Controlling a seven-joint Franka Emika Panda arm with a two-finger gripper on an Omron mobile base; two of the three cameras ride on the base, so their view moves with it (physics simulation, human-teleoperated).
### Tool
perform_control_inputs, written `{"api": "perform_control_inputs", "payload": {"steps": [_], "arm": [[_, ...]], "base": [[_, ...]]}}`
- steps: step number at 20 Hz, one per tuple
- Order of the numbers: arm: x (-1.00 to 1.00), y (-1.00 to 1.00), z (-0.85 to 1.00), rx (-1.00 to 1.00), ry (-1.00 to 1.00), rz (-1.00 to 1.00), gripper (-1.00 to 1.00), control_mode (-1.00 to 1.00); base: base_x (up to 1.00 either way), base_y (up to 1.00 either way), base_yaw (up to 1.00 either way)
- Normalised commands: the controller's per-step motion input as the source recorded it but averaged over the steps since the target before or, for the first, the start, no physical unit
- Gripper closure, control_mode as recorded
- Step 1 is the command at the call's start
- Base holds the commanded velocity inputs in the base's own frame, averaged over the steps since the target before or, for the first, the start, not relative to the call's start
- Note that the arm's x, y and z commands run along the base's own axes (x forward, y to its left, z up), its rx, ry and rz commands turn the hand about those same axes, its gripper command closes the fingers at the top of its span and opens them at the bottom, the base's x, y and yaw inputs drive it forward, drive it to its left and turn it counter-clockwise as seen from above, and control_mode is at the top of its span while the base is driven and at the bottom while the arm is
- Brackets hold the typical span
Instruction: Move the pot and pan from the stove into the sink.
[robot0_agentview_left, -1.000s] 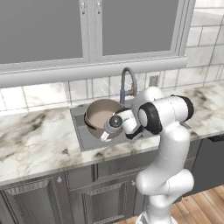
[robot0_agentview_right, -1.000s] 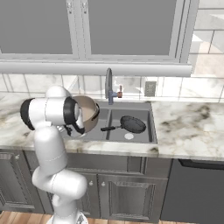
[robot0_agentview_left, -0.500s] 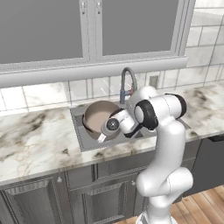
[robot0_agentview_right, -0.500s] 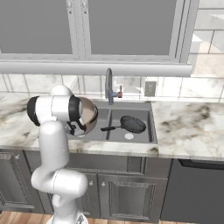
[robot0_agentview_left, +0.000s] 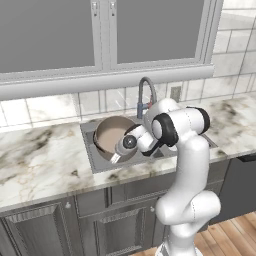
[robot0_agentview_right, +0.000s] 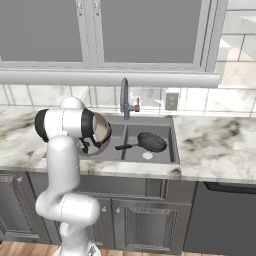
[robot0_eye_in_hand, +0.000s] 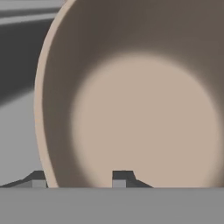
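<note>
My fingers (robot0_eye_in_hand: 81, 178) open astride the pot's (robot0_agentview_left: 114, 136) rim, one inside, one outside, pot in the sink's (robot0_agentview_right: 172, 145) left basin, pan (robot0_agentview_right: 151, 142) in the right basin, faucet (robot0_agentview_left: 145, 95) behind

pot (robot0_agentview_left: 112, 136) fills left basin; pan (robot0_agentview_right: 151, 142) occupies right

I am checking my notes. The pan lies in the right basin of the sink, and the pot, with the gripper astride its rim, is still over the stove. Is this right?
One thing is wrong. The pot is over the left basin of the sink, not over the stove; the left base view shows it. The pan lies in the right basin, and the gripper straddles the pot's rim.
</note>
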Motion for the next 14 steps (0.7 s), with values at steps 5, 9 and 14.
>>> {"api": "perform_control_inputs", "payload": {"steps": [5, 9, 14], "arm": [[-0.12, -0.06, -0.08, 0.0, 0.0, 0.0, 1.0, -1.0], [-0.45, -0.13, -0.02, 0.01, -0.02, -0.01, 1.0, -1.0], [-0.56, -0.19, -0.01, 0.02, -0.05, -0.02, 1.0, -1.0]], "base": [[0.0, 0.0, 0.0], [0.0, 0.0, 0.0], [0.0, 0.0, 0.0]]}}
